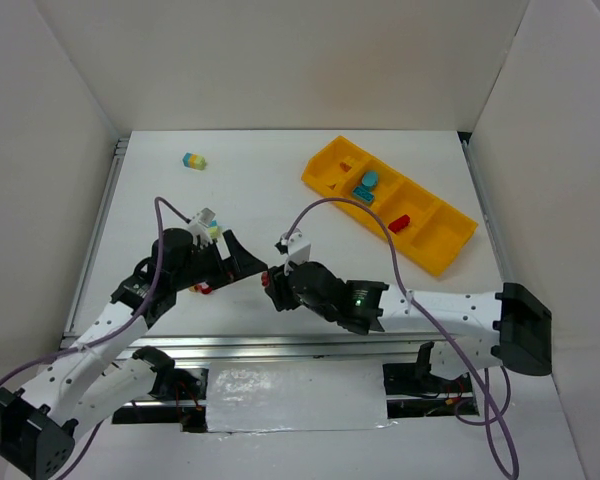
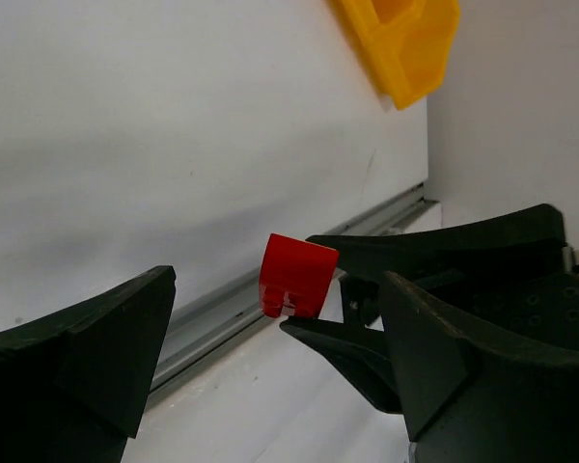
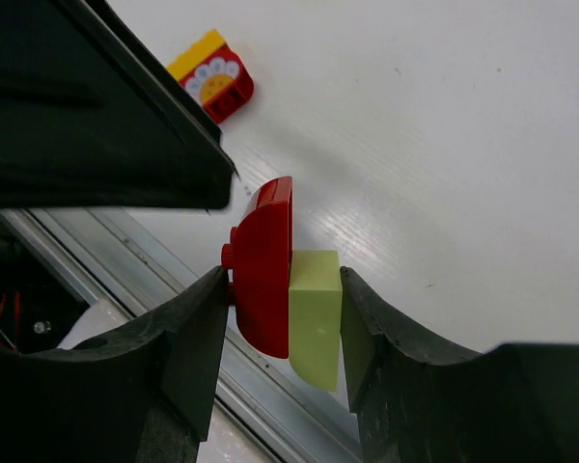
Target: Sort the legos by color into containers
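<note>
My right gripper (image 3: 282, 289) is shut on a two-colour clump: a red brick (image 3: 263, 275) stuck to a pale yellow-green brick (image 3: 316, 313), held above the table near its front rail. In the left wrist view the red brick (image 2: 297, 275) shows in the right gripper's dark fingers (image 2: 386, 253). My left gripper (image 2: 280, 299) is open, its jaws wide apart and facing the clump without touching it. In the top view the two grippers, left (image 1: 245, 262) and right (image 1: 273, 285), meet at the front centre. The orange-yellow tray (image 1: 450, 240) lies at the back right, holding a teal brick (image 1: 368, 182) and a red brick (image 1: 400, 222).
A red-and-yellow clump (image 3: 212, 77) lies on the table under the left arm (image 1: 202, 289). A teal-and-yellow clump (image 1: 194, 161) sits at the back left. Another small clump (image 1: 208, 220) shows by the left wrist. White walls enclose the table; a metal rail (image 1: 310, 345) runs along the front.
</note>
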Action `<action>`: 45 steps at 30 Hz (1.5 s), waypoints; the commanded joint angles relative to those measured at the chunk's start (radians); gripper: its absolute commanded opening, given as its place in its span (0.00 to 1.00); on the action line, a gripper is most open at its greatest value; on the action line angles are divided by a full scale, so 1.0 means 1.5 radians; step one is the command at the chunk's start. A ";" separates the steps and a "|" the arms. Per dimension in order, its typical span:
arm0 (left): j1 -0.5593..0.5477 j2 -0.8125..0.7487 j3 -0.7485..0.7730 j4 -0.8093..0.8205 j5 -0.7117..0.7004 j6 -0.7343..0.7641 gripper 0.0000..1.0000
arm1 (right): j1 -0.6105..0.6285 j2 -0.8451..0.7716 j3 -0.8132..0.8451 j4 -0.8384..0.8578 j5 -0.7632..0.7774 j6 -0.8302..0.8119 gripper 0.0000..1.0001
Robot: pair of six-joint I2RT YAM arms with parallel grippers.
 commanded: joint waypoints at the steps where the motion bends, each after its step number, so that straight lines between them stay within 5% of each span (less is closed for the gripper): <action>1: -0.011 0.025 -0.010 0.124 0.117 -0.048 0.99 | 0.004 -0.043 -0.006 0.071 0.023 -0.013 0.00; 10: -0.051 0.045 -0.034 0.199 0.126 -0.069 0.89 | 0.004 -0.034 0.034 0.049 0.038 -0.015 0.00; 14: -0.065 0.051 -0.037 0.209 0.127 -0.071 0.48 | 0.005 -0.018 0.055 0.028 0.071 -0.003 0.00; 17: -0.070 0.060 -0.036 0.211 0.126 -0.067 0.46 | 0.004 0.000 0.083 0.004 0.086 0.003 0.00; 20: -0.072 0.069 -0.036 0.217 0.136 -0.062 0.17 | 0.004 -0.005 0.085 0.014 0.076 0.010 0.00; 23: -0.072 0.070 -0.032 0.223 0.139 -0.052 0.00 | 0.003 -0.015 0.074 0.029 0.053 0.011 0.04; 24: -0.072 0.068 -0.029 0.221 0.136 -0.047 0.00 | 0.003 -0.018 0.071 0.032 0.043 0.010 0.14; 25: -0.072 0.065 -0.024 0.214 0.125 -0.041 0.00 | 0.000 -0.022 0.067 0.035 0.017 0.008 0.64; 26: -0.072 0.056 -0.021 0.209 0.119 -0.026 0.00 | -0.002 -0.029 0.057 0.037 0.002 0.010 0.99; 33: -0.072 0.023 0.025 0.134 0.090 0.056 0.00 | -0.113 -0.123 -0.027 0.042 -0.273 0.013 1.00; 38: -0.071 -0.001 0.019 0.174 0.160 0.106 0.00 | -0.172 -0.271 -0.097 0.042 -0.457 -0.023 1.00; 45: -0.072 -0.034 0.012 0.238 0.274 0.139 0.00 | -0.252 -0.373 -0.133 0.065 -0.566 0.000 1.00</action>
